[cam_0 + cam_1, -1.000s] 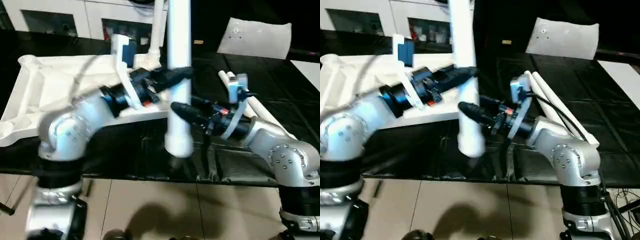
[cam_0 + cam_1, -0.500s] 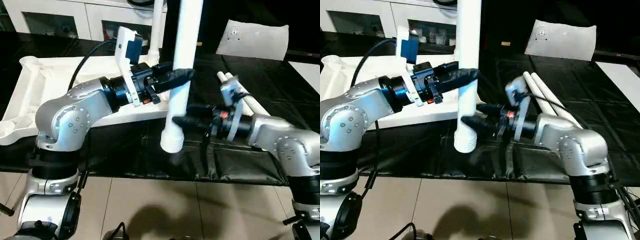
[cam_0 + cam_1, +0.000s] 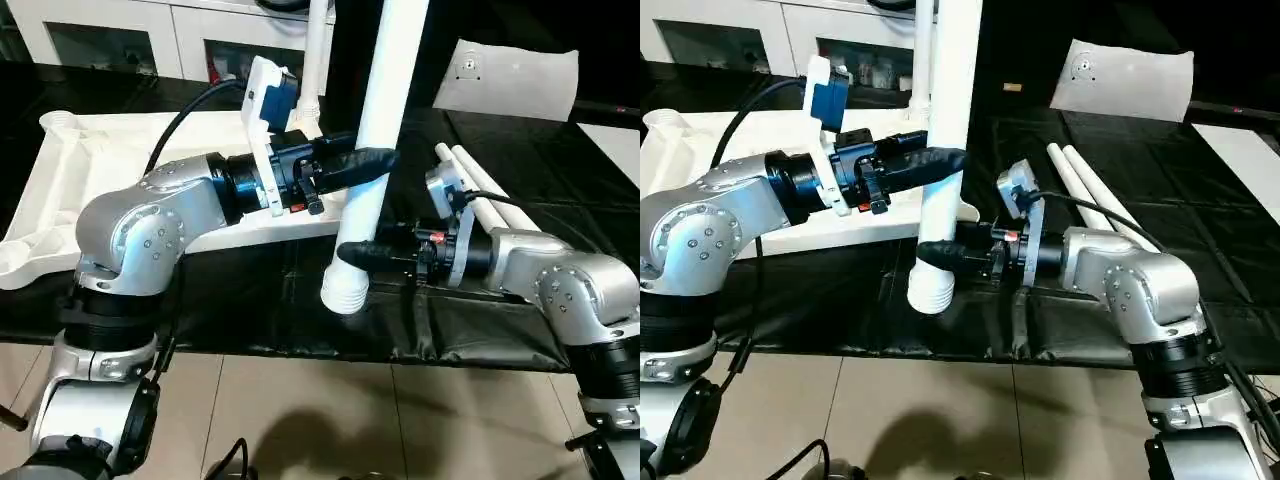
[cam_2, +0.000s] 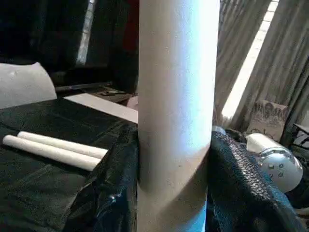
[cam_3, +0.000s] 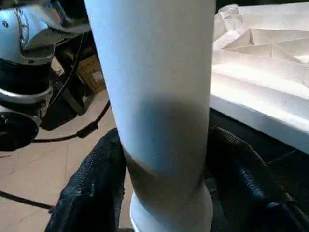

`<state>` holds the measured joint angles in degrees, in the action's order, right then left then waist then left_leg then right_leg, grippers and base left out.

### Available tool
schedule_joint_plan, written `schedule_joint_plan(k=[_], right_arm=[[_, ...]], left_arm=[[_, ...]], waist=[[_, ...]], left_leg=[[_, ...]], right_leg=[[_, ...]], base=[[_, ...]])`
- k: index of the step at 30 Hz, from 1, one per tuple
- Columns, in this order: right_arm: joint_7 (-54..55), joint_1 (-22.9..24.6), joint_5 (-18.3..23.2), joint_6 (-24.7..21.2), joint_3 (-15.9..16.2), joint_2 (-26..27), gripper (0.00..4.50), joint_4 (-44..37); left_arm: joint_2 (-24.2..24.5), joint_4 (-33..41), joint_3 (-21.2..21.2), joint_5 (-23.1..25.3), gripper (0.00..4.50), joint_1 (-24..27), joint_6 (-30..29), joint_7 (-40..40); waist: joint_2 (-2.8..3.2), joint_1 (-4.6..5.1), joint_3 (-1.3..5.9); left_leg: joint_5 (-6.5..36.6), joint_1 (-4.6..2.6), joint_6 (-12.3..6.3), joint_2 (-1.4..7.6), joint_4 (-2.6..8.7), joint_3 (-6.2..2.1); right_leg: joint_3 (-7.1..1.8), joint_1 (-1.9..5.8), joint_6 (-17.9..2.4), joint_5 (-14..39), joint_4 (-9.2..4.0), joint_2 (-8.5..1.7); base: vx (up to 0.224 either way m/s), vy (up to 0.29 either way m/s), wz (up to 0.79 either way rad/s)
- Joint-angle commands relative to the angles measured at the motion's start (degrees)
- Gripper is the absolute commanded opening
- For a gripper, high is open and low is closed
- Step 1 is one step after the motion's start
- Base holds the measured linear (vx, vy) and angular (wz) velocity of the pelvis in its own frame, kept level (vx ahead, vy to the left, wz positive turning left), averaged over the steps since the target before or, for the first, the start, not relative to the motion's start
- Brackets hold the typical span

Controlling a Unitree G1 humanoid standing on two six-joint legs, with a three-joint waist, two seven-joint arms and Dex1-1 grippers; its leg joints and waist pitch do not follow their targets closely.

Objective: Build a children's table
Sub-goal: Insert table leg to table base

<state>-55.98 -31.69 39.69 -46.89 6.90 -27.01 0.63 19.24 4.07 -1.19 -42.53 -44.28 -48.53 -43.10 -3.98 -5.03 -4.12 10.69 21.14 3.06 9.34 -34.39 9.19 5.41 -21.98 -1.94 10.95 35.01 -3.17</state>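
Beside the tabletop (image 3: 110, 170), we hold a leg (image 3: 385, 120) nearly upright: left gripper (image 3: 365, 160) clamped on its middle, right gripper (image 3: 355, 252) clamped on it just above its ribbed lower end.

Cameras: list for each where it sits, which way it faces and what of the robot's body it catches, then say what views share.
Head stereo pair: on the head, facing forward and down at the black table; both silver arms show, left gripper and right gripper on the held leg.
Left wrist: looks along its fingers clamping the leg, toward two spare legs.
Right wrist: looks along its fingers at the leg's lower end, tabletop behind.
Shared: all show the held leg.
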Motion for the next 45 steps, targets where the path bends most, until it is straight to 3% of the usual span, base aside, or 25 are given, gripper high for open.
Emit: schedule_joint_plan(k=[1,18,19,22,32,39,45], right_arm=[[-0.8,-0.8,-0.8,0.2,0.2,-0.3,2.14,0.3],[-2.3,0.0,-2.4,1.4,0.7,0.2,1.93,0.8],[-2.3,0.0,-2.3,1.3,0.6,0.3,2.28,0.8],[-3.0,-0.1,-1.6,1.0,0.2,0.4,2.65,0.7],[-3.7,0.0,-2.8,1.6,1.0,0.1,2.9,0.8],[-4.6,0.1,-2.7,1.2,1.3,0.0,2.16,0.8],[-5.0,0.3,-2.9,1.0,1.5,0.0,1.97,0.8]], left_arm=[[-0.1,0.6,-1.0,0.3,1.81,-1.7,0.7,-1.1],[-0.8,-0.3,-1.5,0.8,1.81,-2.7,1.0,-2.8],[-0.8,-0.3,-1.5,0.8,1.81,-2.7,1.0,-2.8],[-0.7,-0.3,-1.6,0.9,1.81,-2.7,1.0,-3.2],[-0.1,0.3,-2.4,1.2,1.81,-2.3,0.7,-5.1],[-0.5,0.0,-2.0,1.4,1.81,-2.6,0.7,-5.6],[-0.5,-0.2,-1.9,1.6,1.81,-2.7,0.9,-5.8]], waist=[[-0.1,0.04,3.86],[0.09,0.03,3.87],[0.09,0.05,3.88],[0.08,0.02,3.9],[0.15,0.03,3.94],[0.2,0.01,3.96],[0.12,-0.01,4.02]], left_leg=[[3.9,-0.49,-1.42,4.01,3.61,-0.87],[4.0,-0.48,-1.39,4.07,3.62,-0.93],[4.0,-0.5,-1.39,4.07,3.6,-0.92],[4.0,-0.52,-1.49,4.06,3.58,-0.91],[4.1,-0.57,-1.43,4.14,3.6,-0.94],[4.2,-0.59,-1.42,4.16,3.58,-0.94],[3.9,-0.53,-1.47,4.13,3.55,-0.93]], right_leg=[[-3.94,3.07,-8.2,12.5,-4.12,-5.82],[-3.9,3.14,-9.1,11.6,-4.01,-5.88],[-3.9,3.13,-9.1,11.6,-4.04,-5.87],[-3.92,3.16,-9.4,11.2,-4.01,-5.89],[-3.93,3.19,-9.8,10.7,-3.9,-5.91],[-3.92,3.18,-9.9,10.8,-3.94,-5.94],[-3.9,3.2,-9.9,10.5,-3.86,-5.9]], base=[[0.0,0.0,0.0],[0.0,0.0,0.0],[0.0,0.0,0.0],[0.0,0.0,0.0],[0.0,0.0,0.0],[0.0,0.0,0.0],[0.0,0.0,0.0]])
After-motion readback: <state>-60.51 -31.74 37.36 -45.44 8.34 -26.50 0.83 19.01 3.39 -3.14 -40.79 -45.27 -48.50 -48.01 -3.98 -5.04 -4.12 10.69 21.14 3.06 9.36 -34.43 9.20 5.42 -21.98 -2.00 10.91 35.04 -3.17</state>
